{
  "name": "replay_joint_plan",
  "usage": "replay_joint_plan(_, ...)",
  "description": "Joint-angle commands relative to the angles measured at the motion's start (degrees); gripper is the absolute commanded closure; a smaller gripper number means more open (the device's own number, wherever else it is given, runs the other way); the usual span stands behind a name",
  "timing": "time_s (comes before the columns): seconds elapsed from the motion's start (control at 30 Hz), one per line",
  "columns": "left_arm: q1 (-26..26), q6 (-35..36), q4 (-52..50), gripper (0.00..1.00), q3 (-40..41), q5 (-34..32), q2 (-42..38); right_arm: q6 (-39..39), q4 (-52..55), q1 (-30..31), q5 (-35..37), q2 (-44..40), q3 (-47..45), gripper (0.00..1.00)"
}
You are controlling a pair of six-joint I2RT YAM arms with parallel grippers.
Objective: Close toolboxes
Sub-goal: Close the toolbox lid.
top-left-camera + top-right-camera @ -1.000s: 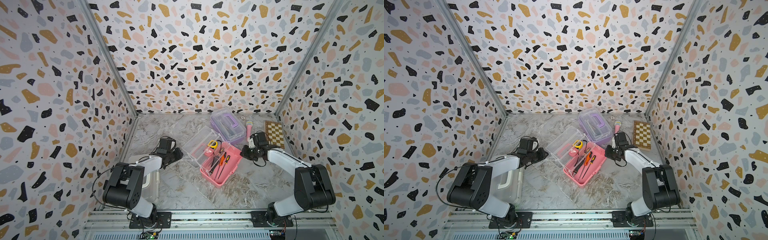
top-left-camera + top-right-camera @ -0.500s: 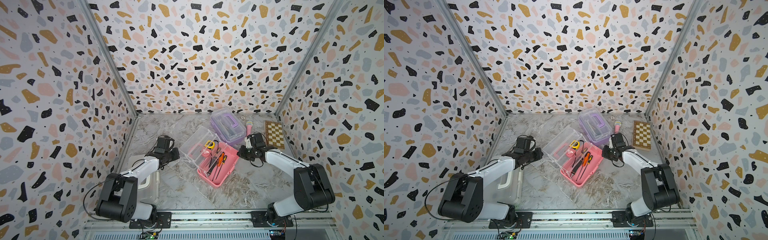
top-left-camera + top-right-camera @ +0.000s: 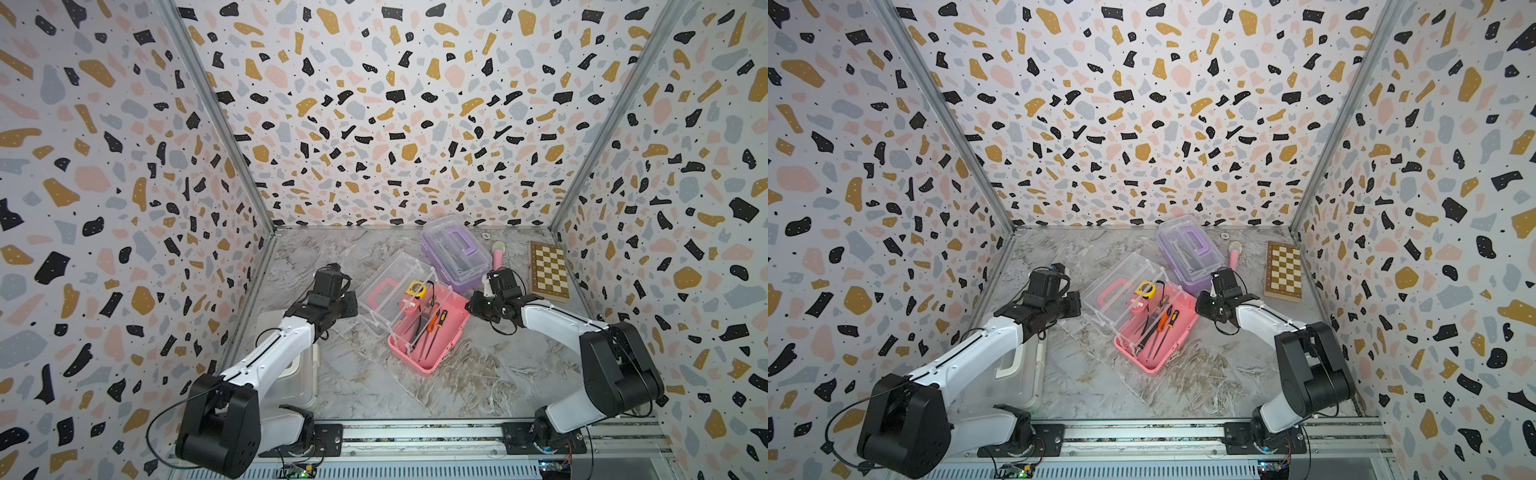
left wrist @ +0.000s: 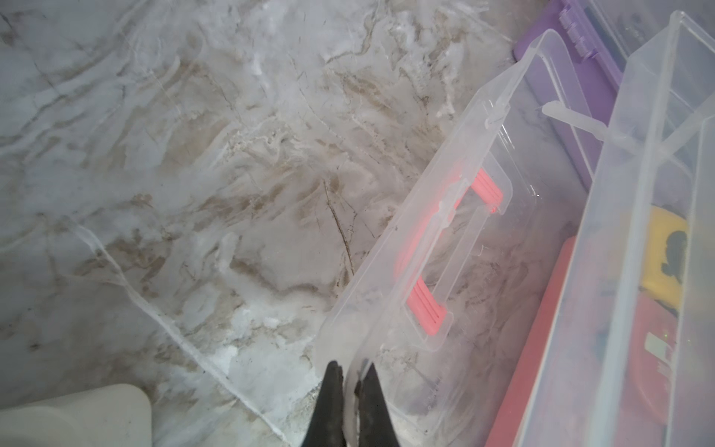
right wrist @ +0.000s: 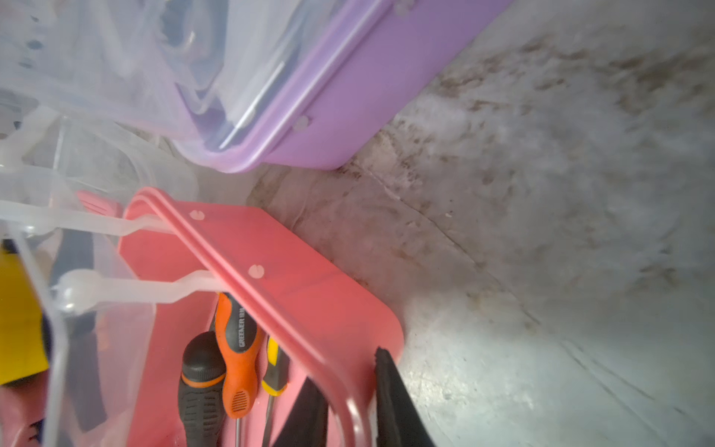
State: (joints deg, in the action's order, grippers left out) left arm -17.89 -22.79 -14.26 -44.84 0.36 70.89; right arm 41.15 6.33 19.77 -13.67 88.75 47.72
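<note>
The pink box [image 3: 432, 340] stands open at mid-tabletop [image 3: 353, 386], its clear lid [image 3: 388, 291] swung back toward the far left. Only the left wrist view shows the left end effector [image 4: 350, 367] pinched closed on the lid's rim. The right wrist view shows the right end effector [image 5: 344, 367] astride the pink wall, though I cannot tell whether it grips. It also shows "GREENER" on an orange screwdriver [image 5: 238, 348] inside. The purple box [image 3: 455, 253] sits closed, far right. The white box [image 3: 1025, 386] lies near left, under the left arm.

The left arm [image 3: 967, 357] hid much of the white toolbox [image 3: 1023, 382]; a speck [image 3: 1225, 236] beside the purple toolbox [image 3: 1187, 253] was too small to identify.
</note>
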Motion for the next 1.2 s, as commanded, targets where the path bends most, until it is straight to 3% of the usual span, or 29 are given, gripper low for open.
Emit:
replay_joint_plan(0.0,-5.4,2.5,4.2,1.0,-2.5,7.0,-3.6,2.9,-3.4,4.4,-9.7,3.3,-0.8,0.76)
replay_joint_plan(0.2,-8.8,4.6,3.0,1.0,-1.7,5.1,-9.2,4.6,-6.3,6.4,-9.9,4.5,0.1,0.72)
replay_joint_plan(0.7,-19.1,11.4,10.2,1.0,2.3,11.5,-14.3,14.5,-26.4,9.0,-16.1,14.9,3.3,0.69)
replay_joint_plan(1.03,-27.1,14.2,9.3,1.0,3.1,9.7,-15.6,14.9,-28.3,9.3,-15.8,15.8,2.1,0.69)
replay_joint_plan(1.17,-27.8,13.6,9.3,0.87,3.2,9.5,-16.1,14.7,-27.6,9.3,-15.1,14.6,1.2,0.68)
